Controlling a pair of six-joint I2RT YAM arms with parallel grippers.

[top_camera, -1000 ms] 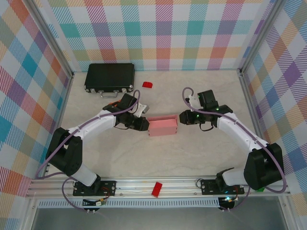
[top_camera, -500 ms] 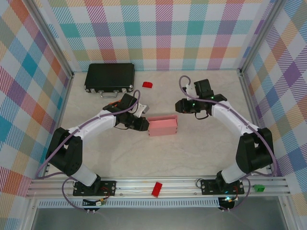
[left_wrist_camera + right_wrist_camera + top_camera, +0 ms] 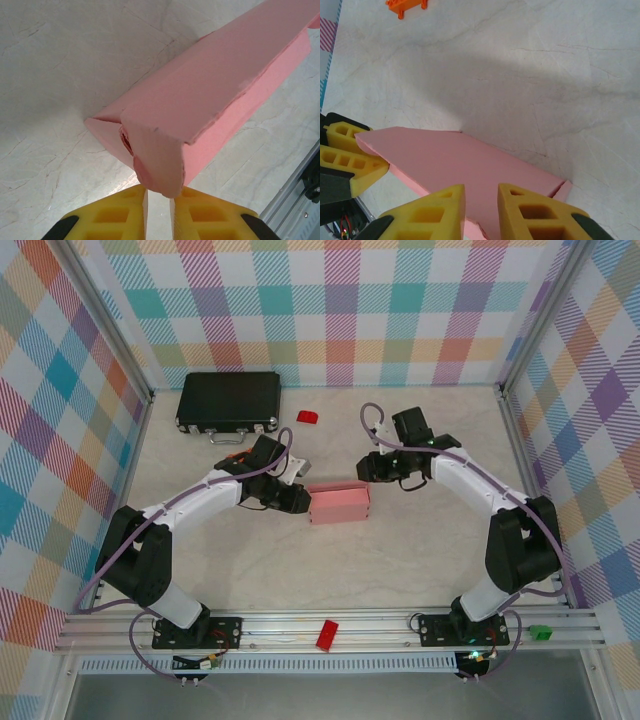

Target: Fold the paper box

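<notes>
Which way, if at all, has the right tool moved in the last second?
Yes. The right tool has moved toward the back wall and slightly left, ending closer to the red block.

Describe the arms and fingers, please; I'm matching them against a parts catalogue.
The left arm and right arm have white tubular links, black joint housings and a lilac cable looping alongside. The left fingers and right fingers are yellow moulded blocks with rectangular pockets.
</notes>
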